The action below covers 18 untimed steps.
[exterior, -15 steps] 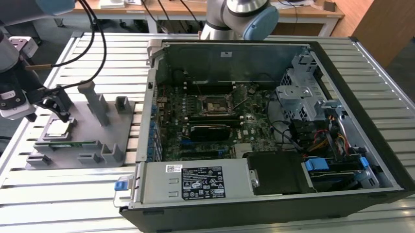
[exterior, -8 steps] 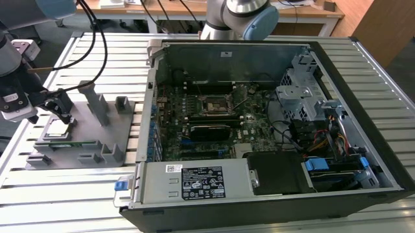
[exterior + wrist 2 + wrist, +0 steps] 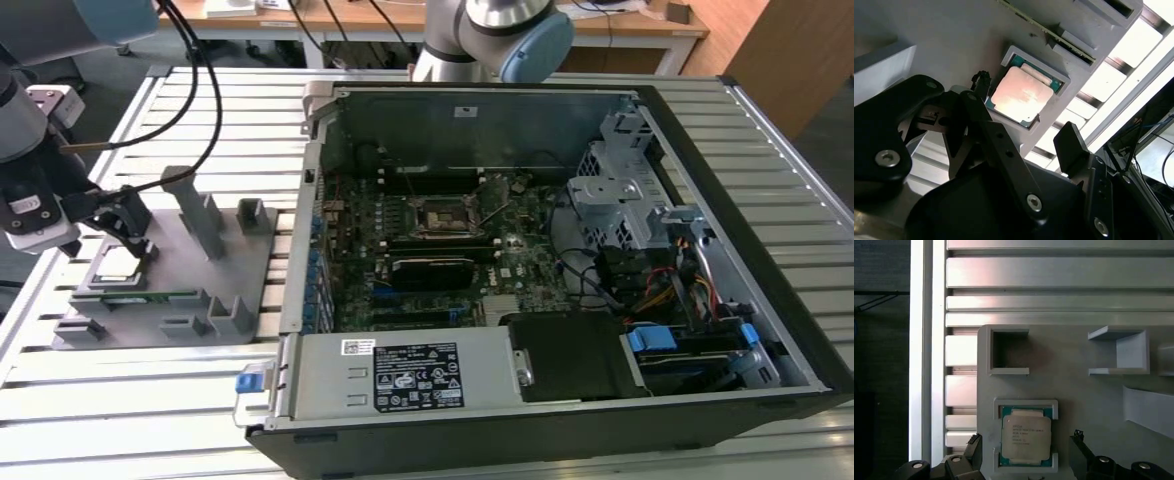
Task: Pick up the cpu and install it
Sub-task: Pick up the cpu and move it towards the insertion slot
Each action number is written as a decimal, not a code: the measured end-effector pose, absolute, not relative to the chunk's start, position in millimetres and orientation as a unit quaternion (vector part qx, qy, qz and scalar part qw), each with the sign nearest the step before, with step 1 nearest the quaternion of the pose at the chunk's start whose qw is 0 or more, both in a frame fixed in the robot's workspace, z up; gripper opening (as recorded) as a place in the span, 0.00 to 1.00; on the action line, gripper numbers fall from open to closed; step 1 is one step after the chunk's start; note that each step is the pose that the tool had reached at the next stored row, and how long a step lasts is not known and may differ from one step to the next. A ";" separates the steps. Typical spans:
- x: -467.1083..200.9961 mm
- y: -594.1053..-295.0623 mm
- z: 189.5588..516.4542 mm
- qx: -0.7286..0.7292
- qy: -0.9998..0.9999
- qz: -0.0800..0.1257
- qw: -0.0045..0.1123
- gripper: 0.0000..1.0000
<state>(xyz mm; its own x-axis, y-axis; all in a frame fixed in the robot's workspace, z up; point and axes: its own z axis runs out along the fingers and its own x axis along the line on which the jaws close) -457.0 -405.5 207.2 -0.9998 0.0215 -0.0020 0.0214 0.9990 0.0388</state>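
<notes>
At the exterior view's left, on the slatted worktop (image 3: 200,130), the cpu (image 3: 1021,95) is lying flat, metal top up, in a square recess of a grey holder (image 3: 174,300). The gripper (image 3: 1025,439) is hovering just above it with its jaws spread wide. One finger is standing on each side of the recess, and in both wrist views neither is touching the cpu. The open case (image 3: 747,230) is lying at the exterior view's right, beside the holder, with its motherboard socket (image 3: 441,218) facing up.
</notes>
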 end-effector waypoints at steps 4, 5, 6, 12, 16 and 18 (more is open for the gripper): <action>-457.0 -405.4 204.6 0.011 1.000 0.019 0.001 0.78; -457.0 -405.4 203.9 0.011 1.000 0.019 0.001 0.78; -457.0 -405.4 203.2 0.011 1.000 0.019 0.001 0.78; -456.7 -405.4 199.8 0.011 1.000 0.019 0.001 0.78; -456.5 -405.4 198.1 0.011 1.000 0.019 0.001 0.78; -456.3 -405.4 197.3 0.011 1.000 0.019 0.001 0.78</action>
<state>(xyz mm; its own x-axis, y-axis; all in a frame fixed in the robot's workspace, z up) -456.3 -405.4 197.3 -0.9998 0.0220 -0.0018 0.0219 0.9990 0.0388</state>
